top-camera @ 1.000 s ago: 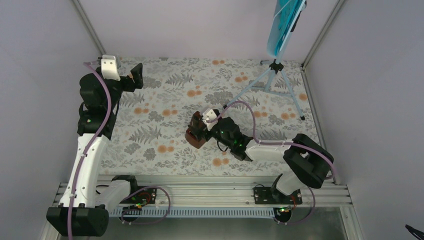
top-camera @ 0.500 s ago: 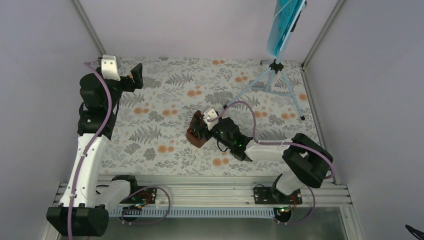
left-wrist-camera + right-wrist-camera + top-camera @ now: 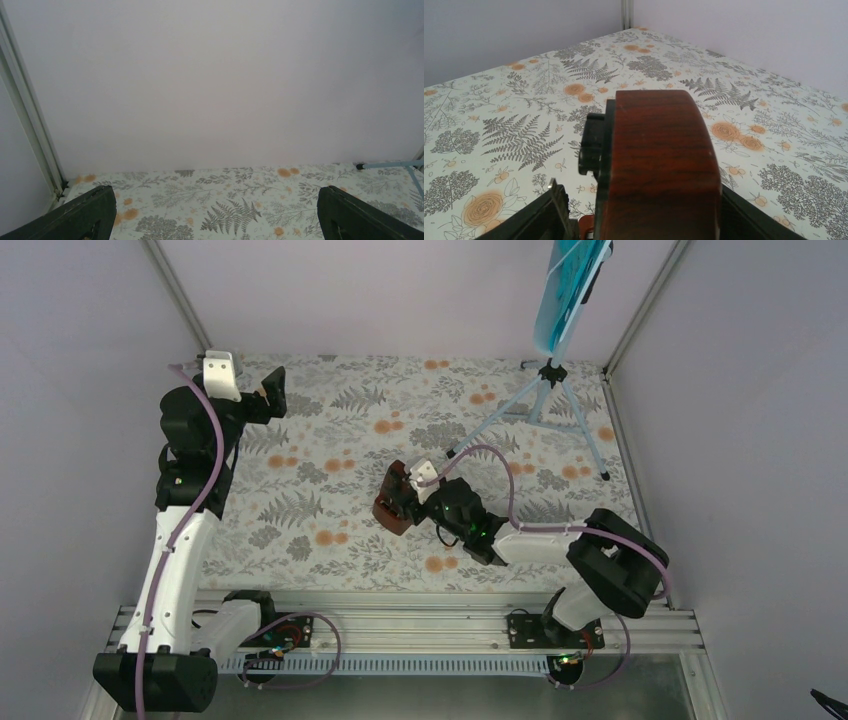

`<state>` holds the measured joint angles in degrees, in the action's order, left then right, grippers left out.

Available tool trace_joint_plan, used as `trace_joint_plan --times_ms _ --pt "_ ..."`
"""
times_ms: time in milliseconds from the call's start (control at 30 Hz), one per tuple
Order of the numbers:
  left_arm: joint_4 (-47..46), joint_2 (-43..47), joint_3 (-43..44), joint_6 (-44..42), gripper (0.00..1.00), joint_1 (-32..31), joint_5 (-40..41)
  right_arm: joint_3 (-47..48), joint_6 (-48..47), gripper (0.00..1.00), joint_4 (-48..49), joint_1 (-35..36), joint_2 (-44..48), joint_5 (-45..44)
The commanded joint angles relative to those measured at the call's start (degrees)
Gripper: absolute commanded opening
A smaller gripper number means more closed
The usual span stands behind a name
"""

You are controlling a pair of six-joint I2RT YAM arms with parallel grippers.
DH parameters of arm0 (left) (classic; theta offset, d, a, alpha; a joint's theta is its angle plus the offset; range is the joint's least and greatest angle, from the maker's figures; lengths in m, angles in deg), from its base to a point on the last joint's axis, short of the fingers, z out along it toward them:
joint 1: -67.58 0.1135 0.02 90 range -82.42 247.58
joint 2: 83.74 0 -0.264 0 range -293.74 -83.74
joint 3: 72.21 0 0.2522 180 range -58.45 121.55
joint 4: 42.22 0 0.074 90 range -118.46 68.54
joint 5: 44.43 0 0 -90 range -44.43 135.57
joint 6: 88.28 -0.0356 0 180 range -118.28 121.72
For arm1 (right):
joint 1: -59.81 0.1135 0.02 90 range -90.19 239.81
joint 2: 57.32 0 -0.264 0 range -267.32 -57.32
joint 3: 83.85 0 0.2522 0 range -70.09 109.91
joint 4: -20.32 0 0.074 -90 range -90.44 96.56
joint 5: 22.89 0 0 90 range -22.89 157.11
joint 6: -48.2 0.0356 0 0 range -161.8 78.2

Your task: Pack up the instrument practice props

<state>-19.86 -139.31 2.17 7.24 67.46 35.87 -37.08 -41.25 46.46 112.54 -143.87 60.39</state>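
Metronome sits mid-table on the fern-print cloth, between the fingers of your right gripper; its base is cut off at the frame edge, so you cannot tell whether they press it. The teal sheet, cropped at the top, hangs on the music stand in the far-right corner, and its print is too small to read. Your left gripper hangs wide open near the far-left corner.
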Motion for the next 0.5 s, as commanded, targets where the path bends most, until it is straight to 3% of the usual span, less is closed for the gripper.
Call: trace_joint_plan --times_ms 0,467 --pt "-1.4 -0.2 -0.3 -0.2 1.0 0.2 -0.4 -0.9 0.7 0.66 2.3 -0.6 1.5 -0.1" --pt "-1.2 -0.1 -0.3 -0.2 0.99 0.2 -0.7 -0.9 1.7 0.58 1.9 -1.1 1.6 -0.1"
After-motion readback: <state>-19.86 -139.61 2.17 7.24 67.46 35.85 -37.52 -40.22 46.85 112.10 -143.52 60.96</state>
